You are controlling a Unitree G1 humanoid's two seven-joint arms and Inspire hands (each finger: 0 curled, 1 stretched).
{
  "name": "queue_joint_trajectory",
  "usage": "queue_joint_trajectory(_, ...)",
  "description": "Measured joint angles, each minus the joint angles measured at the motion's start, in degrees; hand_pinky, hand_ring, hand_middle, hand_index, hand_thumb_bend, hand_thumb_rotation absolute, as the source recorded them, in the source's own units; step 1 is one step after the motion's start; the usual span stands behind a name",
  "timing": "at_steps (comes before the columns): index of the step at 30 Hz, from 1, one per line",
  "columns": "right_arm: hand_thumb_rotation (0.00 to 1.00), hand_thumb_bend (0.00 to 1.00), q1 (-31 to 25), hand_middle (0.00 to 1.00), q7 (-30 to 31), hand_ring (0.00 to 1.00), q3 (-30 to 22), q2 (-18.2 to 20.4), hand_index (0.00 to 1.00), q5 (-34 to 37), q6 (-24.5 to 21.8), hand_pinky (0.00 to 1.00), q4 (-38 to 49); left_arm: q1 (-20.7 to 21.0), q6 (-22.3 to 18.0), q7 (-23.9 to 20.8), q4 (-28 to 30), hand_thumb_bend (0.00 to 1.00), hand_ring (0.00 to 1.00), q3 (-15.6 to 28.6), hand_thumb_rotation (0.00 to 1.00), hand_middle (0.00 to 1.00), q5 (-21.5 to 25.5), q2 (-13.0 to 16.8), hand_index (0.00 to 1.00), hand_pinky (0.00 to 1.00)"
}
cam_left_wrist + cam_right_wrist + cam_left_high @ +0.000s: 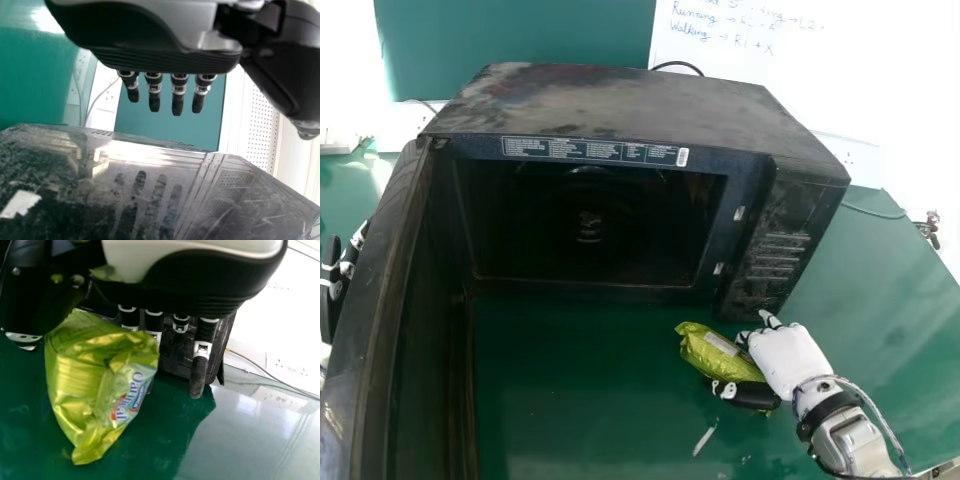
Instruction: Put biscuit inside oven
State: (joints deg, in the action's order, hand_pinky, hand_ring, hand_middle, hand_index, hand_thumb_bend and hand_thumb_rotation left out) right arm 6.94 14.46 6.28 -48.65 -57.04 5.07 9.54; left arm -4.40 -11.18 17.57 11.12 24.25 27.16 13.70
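Head view: my left hand, fingers straight, beside outer side of open door; then oven; biscuit packet outside, before its right part, pinched between thumb and fingers of my right hand.

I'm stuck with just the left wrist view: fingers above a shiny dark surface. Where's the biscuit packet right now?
Observer: The head view has the biscuit packet in front of the oven, near the foot of its control panel.
Operator: Does the right hand have hold of it?
Observer: Looks like it: in the right wrist view it sits between that hand's thumb and fingers.
Operator: And is the oven door open?
Observer: Yes, the head view shows it swung wide open on the robot's left.
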Motion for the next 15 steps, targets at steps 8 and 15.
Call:
queue_joint_trajectory(8,0.22,0.92,1.1,0.59,-0.8,0.5,1.1,-0.5,0.67,-0.9,0.2,0.42,-1.5,-0.9,0.0,-0.4,0.5,1.0,1.0,-0.1,0.98,1.0,-0.1,-0.1,1.0,1.0)
queue_joint_trajectory(15,0.17,0.85,1.4,0.53,-2.6,0.44,1.6,-1.3,0.65,-1.5,1.3,0.36,-2.8,-1.1,0.0,-0.6,1.4,0.99,1.0,-0.2,0.98,1.0,0.0,-0.3,1.0,1.0)
